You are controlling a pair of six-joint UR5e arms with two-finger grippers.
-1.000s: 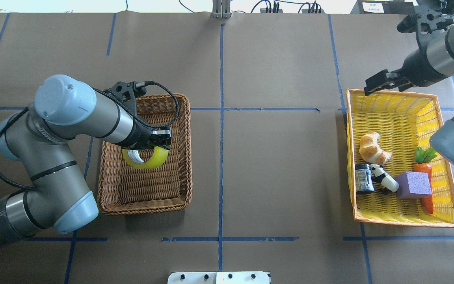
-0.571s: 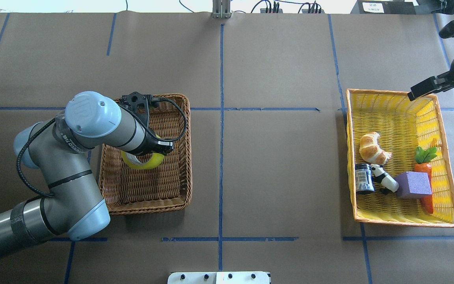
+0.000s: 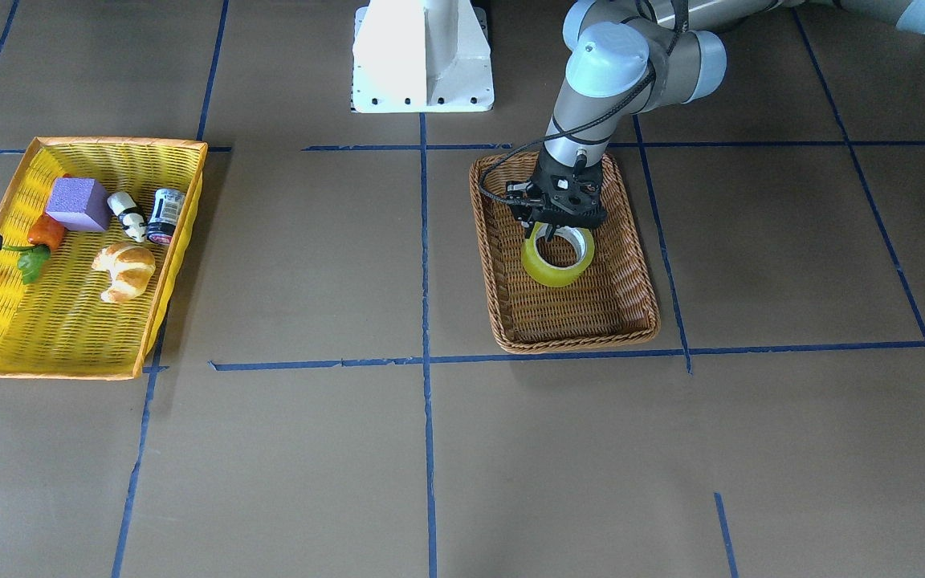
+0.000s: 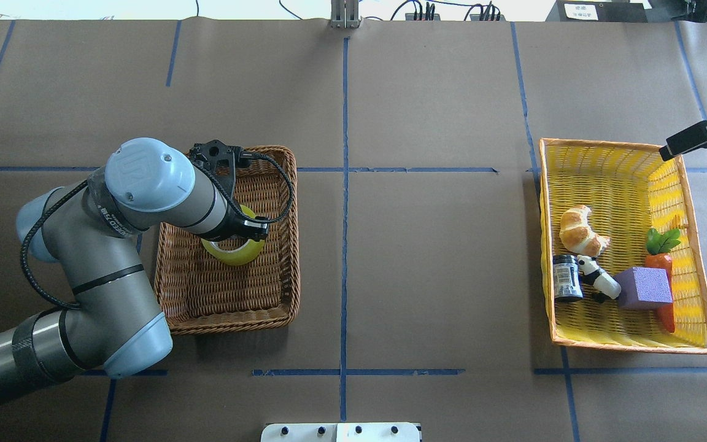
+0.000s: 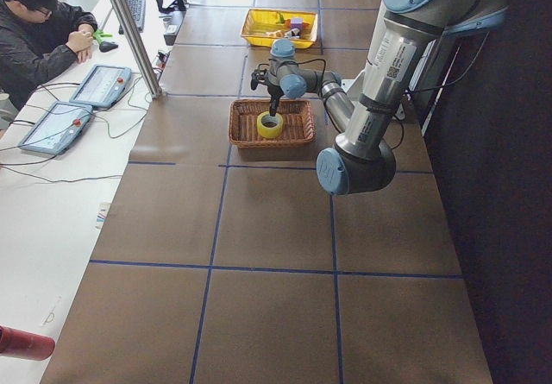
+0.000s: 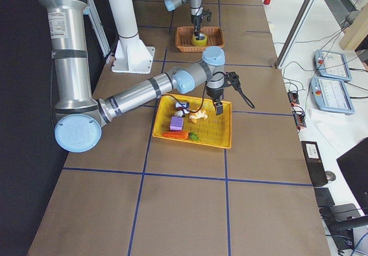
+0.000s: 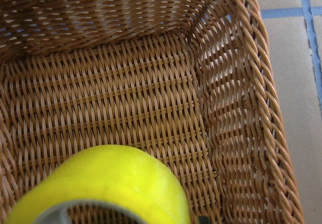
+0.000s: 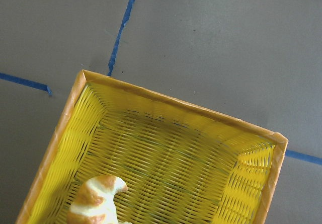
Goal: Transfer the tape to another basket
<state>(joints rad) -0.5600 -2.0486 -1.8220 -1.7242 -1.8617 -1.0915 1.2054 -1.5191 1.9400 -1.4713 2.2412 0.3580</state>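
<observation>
The tape [image 4: 235, 253], a yellow-green roll with a grey-white core, is low inside the brown wicker basket [image 4: 293, 245]. It also shows in the front view [image 3: 558, 258] and fills the bottom of the left wrist view [image 7: 115, 178]. My left gripper [image 4: 247, 232] is opening on the roll's rim from above. My right gripper [image 4: 666, 150] hangs over the far right corner of the yellow basket [image 4: 611, 145]. It looks open and empty, and no fingers show in its wrist view.
The yellow basket holds a croissant [image 4: 582, 230], a small dark jar [image 4: 567, 278], a panda toy [image 4: 599, 278], a purple block [image 4: 644, 287] and a carrot [image 4: 662, 270]. Brown paper with blue tape lines covers the table between the two baskets.
My left arm has moved the tape slightly right and down in the wicker basket. My right arm has swung to the right, over the yellow basket's far corner.
</observation>
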